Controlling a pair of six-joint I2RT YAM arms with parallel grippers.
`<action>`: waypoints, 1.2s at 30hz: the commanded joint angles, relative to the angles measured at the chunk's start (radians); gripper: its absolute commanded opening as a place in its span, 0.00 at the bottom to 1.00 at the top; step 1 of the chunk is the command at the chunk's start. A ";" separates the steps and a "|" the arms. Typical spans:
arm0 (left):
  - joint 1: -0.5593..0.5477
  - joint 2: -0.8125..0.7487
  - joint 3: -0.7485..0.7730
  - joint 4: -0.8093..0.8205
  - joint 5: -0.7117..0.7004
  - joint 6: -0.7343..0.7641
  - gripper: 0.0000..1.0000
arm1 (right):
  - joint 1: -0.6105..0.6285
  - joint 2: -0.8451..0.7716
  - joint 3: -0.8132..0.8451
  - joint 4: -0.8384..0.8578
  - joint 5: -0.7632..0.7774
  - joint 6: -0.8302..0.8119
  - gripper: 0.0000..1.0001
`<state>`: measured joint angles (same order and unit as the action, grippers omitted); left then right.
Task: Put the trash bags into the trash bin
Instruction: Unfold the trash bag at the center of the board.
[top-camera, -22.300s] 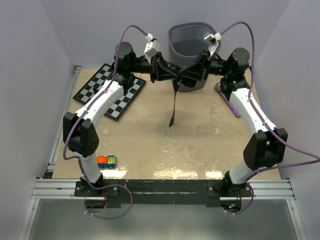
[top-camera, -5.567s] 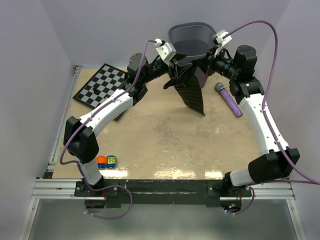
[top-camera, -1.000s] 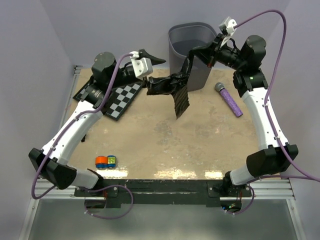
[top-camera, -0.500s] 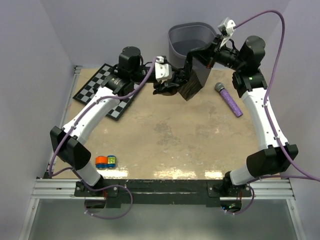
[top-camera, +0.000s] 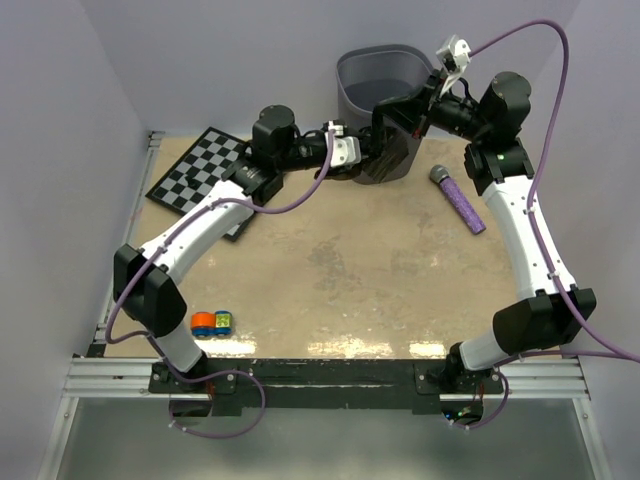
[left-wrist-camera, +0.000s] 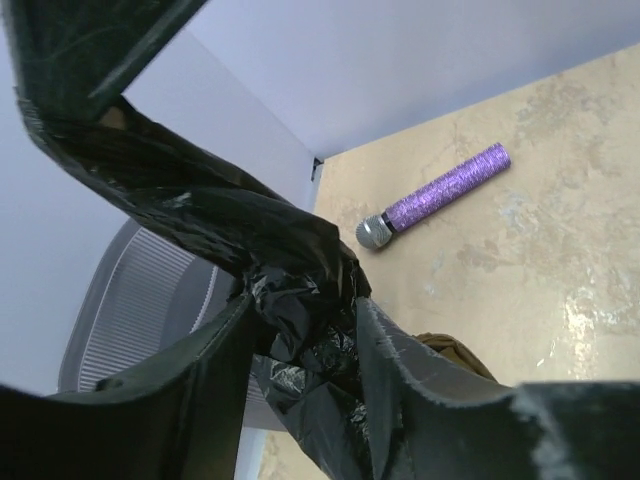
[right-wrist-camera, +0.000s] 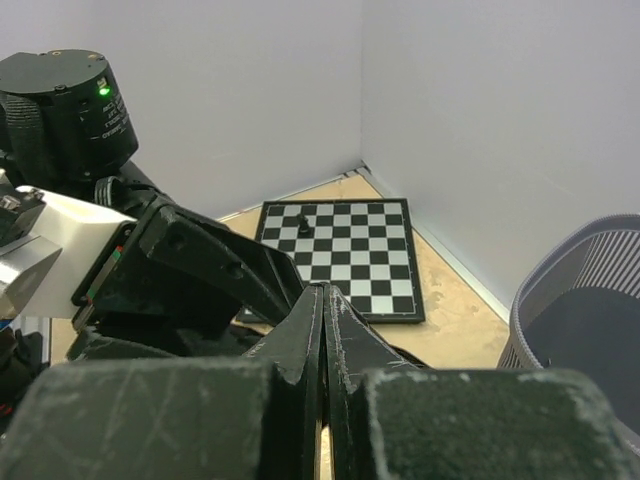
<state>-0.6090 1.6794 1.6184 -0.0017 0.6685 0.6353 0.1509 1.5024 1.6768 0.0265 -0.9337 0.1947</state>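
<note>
- Trash bag (top-camera: 385, 155) hangs bunched at the trash bin's (top-camera: 350, 95) 6 o'clock wall, not yet inside.
- Right gripper (right-wrist-camera: 322, 300) pinches its top tight; left gripper (left-wrist-camera: 300, 335), half-wide, clasps the wad.
- Next I'd lift both toward 12 o'clock, over the rim, then release.

Bin (top-camera: 362, 100) stands on the table (top-camera: 330, 270) at its far edge. Bag (top-camera: 385, 155) hangs bunched against the bin's near wall, outside it, between the left gripper (top-camera: 366, 152), which reaches in from the bin's left, and the right gripper (right-wrist-camera: 322, 300), just above at the bin's near-right rim. Chessboard (top-camera: 200, 172) lies flat to the bin's left, one piece (right-wrist-camera: 303, 218) on it. Microphone (top-camera: 458, 198) lies right of the bin and nearer. Two small blocks (top-camera: 212, 322) sit well apart from the bin, toward the near-left corner.
</note>
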 joint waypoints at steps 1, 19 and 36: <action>0.003 0.025 0.058 0.078 -0.003 -0.042 0.41 | 0.006 -0.027 -0.002 0.049 -0.028 0.020 0.00; 0.067 0.056 0.117 0.193 -0.168 -0.581 0.00 | -0.080 -0.050 -0.066 0.016 0.245 0.060 0.63; 0.103 -0.070 -0.008 0.315 -0.388 -0.870 0.00 | 0.009 -0.054 -0.275 0.154 0.029 0.192 0.84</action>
<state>-0.5121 1.6566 1.6073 0.2508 0.3450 -0.1558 0.1390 1.4361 1.3861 0.0834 -0.8631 0.3378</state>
